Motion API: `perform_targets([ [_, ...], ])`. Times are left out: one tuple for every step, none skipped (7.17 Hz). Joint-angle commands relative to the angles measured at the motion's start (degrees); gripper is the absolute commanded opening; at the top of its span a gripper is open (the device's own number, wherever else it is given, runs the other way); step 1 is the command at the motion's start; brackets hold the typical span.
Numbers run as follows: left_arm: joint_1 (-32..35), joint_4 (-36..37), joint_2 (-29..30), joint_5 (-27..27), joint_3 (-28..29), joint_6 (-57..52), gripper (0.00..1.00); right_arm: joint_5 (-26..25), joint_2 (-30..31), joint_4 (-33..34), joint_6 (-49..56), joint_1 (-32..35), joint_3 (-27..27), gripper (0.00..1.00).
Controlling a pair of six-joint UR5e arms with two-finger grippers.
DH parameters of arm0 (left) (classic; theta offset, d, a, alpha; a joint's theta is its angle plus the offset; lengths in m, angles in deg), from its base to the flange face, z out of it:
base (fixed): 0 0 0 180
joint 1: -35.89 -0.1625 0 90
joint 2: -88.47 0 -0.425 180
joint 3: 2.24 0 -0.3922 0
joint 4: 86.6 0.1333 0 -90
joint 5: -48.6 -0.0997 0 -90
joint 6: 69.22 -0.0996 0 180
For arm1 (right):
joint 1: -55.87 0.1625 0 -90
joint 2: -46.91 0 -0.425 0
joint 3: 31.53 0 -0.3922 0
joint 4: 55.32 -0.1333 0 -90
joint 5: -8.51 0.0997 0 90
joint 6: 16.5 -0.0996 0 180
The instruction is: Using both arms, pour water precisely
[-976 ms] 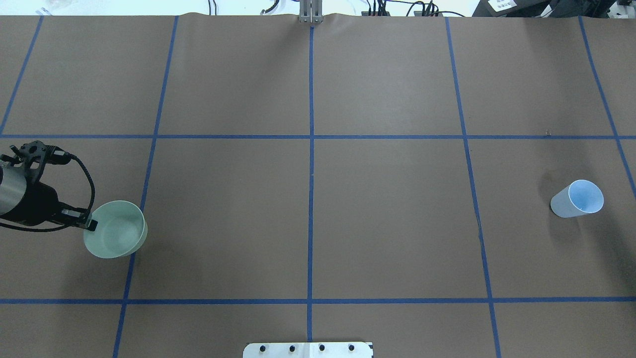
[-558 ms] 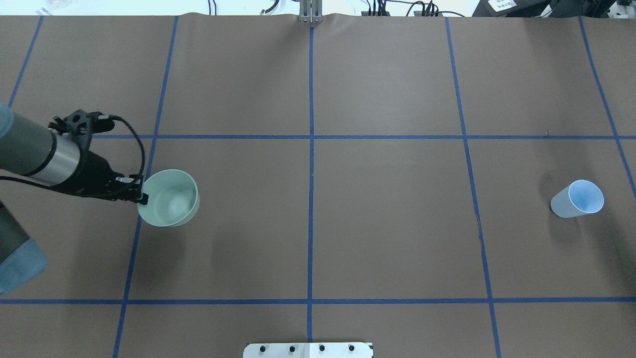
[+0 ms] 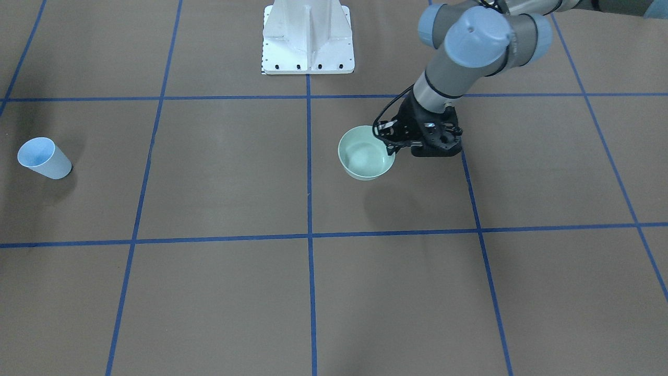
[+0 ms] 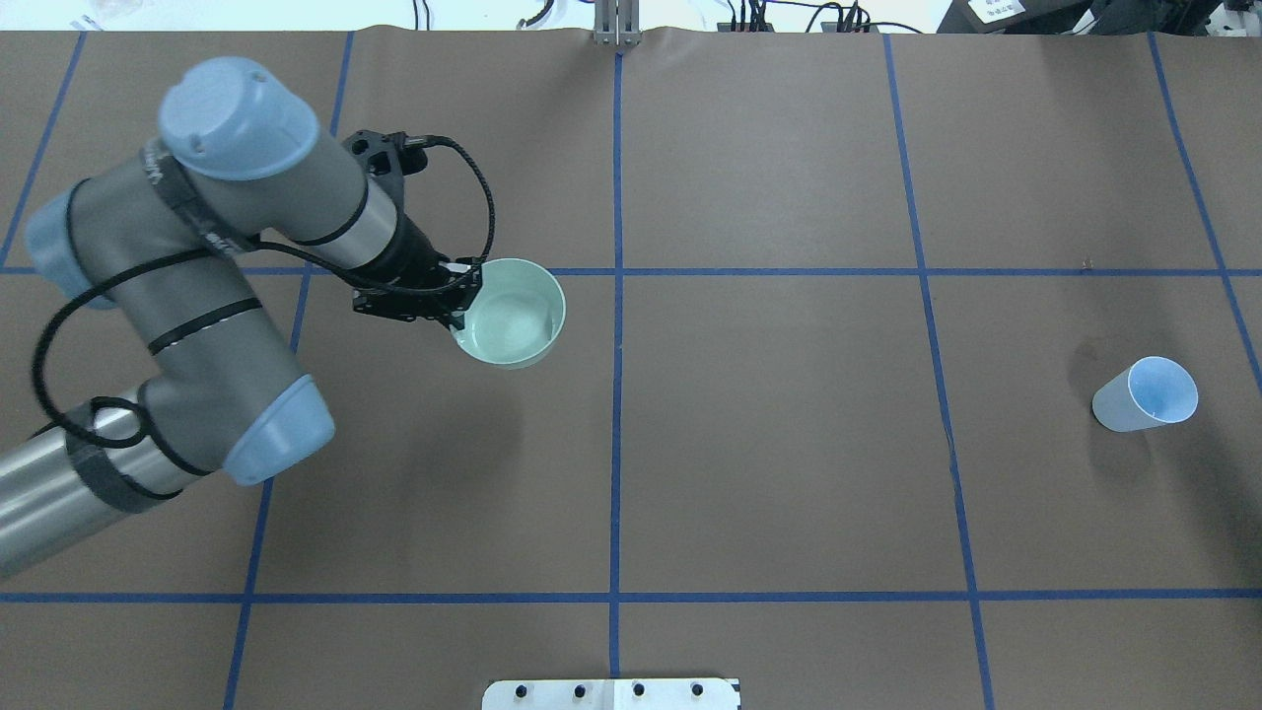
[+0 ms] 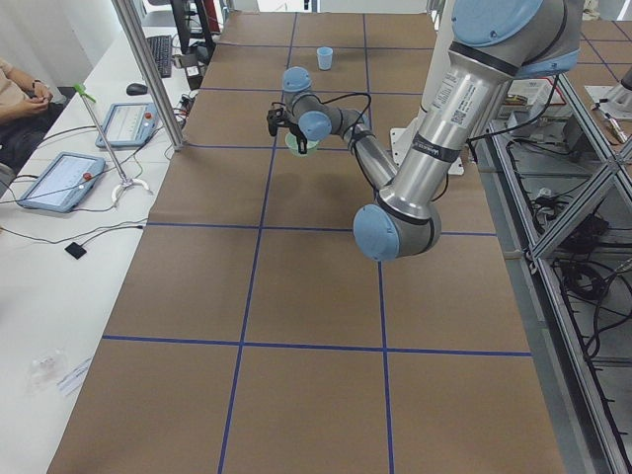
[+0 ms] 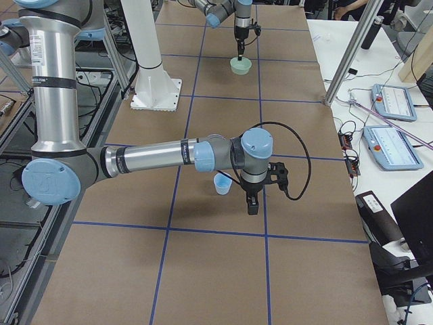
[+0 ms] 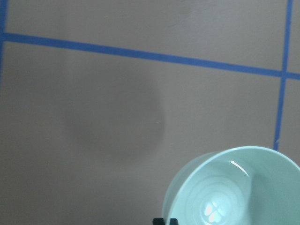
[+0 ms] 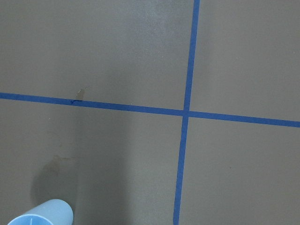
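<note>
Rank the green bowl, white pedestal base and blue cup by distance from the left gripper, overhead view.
1. Green bowl, gripped at its rim by the left gripper.
2. White pedestal base, bottom centre.
3. Blue cup, far right.

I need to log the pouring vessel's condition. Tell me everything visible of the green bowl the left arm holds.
The mint-green bowl is round, deep, smooth and glossy, plastic or glazed by its look. It hangs roughly level above the brown table, its shadow lying apart below. The left gripper pinches its rim on one side; nothing else touches it. A little light glints at its bottom.
</note>
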Motion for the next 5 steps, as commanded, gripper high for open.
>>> perform_targets([
  [-5.1,-0.7,9.2,-5.1,10.1,3.6,0.0,0.0,-0.1,0.0,0.0,0.0,0.0,1.0],
  [-6.5,-4.4,10.1,-7.1,14.0,3.7,0.0,0.0,-0.2,0.0,0.0,0.0,0.0,1.0],
  [-6.7,-9.6,10.1,-7.1,17.6,3.5,0.0,0.0,-0.3,0.0,0.0,0.0,0.0,1.0],
  [-6.8,-11.3,10.1,-7.1,18.7,3.5,0.0,0.0,-0.3,0.0,0.0,0.0,-0.1,1.0],
  [-7.2,-11.3,10.0,-7.2,19.0,3.4,0.09,0.0,-0.3,0.0,0.0,0.0,-0.1,1.0],
])
